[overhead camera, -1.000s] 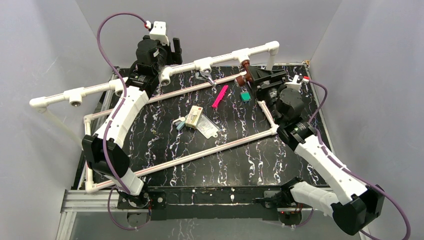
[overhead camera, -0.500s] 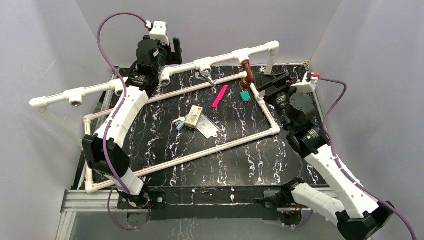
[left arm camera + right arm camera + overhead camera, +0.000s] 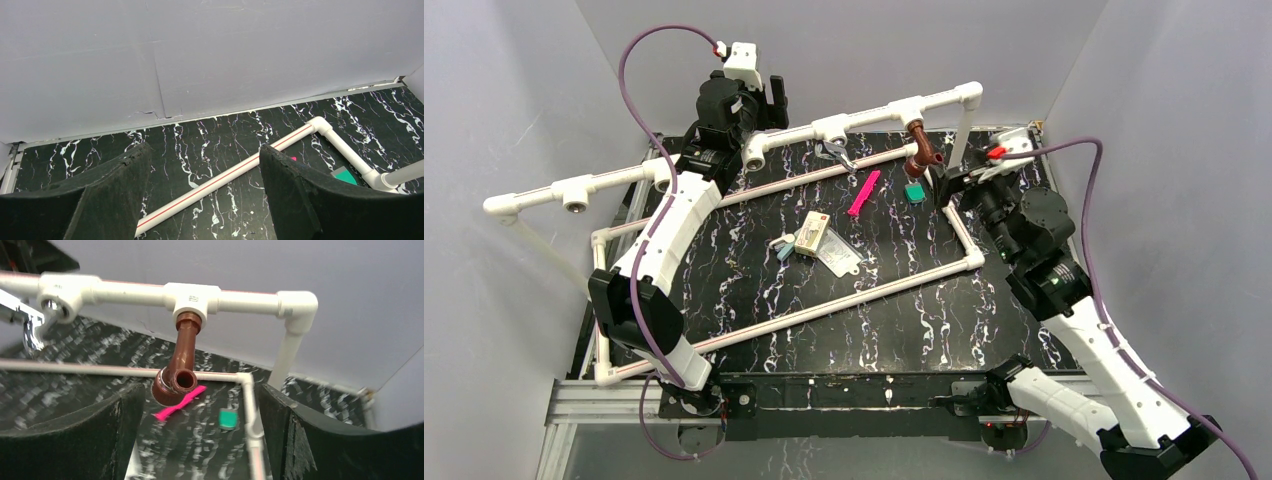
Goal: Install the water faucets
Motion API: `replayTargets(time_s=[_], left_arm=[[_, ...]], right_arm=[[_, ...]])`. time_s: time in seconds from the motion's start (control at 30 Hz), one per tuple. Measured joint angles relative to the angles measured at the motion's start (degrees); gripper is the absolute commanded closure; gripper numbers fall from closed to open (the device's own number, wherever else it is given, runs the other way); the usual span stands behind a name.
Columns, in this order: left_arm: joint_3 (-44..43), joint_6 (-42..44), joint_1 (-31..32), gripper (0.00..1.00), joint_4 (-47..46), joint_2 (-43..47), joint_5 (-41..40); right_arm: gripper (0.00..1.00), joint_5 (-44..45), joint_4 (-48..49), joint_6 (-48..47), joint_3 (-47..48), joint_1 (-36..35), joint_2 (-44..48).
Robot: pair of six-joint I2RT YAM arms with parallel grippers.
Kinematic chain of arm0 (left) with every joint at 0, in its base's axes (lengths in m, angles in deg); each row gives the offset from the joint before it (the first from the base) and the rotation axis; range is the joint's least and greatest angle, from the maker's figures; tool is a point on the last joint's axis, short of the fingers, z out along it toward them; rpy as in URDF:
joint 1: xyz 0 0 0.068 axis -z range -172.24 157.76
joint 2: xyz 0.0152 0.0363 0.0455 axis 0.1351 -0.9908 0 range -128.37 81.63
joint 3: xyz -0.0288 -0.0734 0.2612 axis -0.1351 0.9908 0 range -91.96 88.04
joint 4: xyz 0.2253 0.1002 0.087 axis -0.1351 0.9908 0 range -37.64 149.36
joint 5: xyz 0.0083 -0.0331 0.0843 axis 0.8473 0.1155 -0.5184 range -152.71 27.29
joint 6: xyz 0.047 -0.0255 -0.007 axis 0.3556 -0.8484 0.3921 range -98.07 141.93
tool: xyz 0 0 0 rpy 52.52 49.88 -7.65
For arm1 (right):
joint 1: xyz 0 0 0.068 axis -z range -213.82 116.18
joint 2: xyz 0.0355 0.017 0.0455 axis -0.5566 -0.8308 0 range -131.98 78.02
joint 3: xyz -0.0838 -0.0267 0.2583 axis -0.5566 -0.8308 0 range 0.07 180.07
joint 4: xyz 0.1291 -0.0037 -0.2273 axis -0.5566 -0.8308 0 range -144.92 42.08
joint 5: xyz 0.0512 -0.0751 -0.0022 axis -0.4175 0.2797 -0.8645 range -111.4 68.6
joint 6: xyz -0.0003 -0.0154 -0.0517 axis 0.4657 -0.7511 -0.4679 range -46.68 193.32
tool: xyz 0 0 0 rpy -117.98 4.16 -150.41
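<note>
Left end effector (image 3: 205, 151) and right end effector (image 3: 200, 391) both gape wide, empty. Two faucets: the brown faucet (image 3: 179, 365) hangs from a tee socket (image 3: 192, 296), seen closely by the right wrist; the silver faucet (image 3: 835, 153), sharp only from above, sits by another tee.

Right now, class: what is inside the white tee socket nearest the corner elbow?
The reddish-brown faucet hangs from that tee socket, its collar at the mouth. Its inserted end is hidden.
</note>
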Motion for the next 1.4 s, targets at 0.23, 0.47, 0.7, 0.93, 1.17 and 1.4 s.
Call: replayTargets(time_s=[0.23, 0.47, 0.7, 0.93, 1.17, 1.4], left_arm=[[0.0, 0.0, 0.0, 0.23, 0.02, 0.0, 0.02], [-0.04, 0.0, 0.0, 0.23, 0.04, 0.0, 0.02], [-0.04, 0.0, 0.0, 0.23, 0.04, -0.02, 0.15], [-0.07, 0.02, 0.0, 0.23, 0.04, -0.02, 0.24], [0.07, 0.04, 0.0, 0.23, -0.02, 0.04, 0.24], [0.09, 0.11, 0.0, 0.23, -0.07, 0.07, 0.48]], right_arm=[[0.09, -10.03, -4.59, -31.45, 2.49, 0.0, 0.09], [0.09, -13.33, -9.92, -58.9, 4.59, 0.0, -0.44], [0.12, -10.86, -10.34, -82.07, 3.06, -0.48, -2.25], [0.15, -7.28, -10.82, -95.91, 2.89, -2.56, -6.95], [0.13, -4.35, -12.76, -102.25, 5.2, -6.1, -12.04], [0.14, -2.27, -13.9, -104.69, 7.06, -8.74, -14.32]])
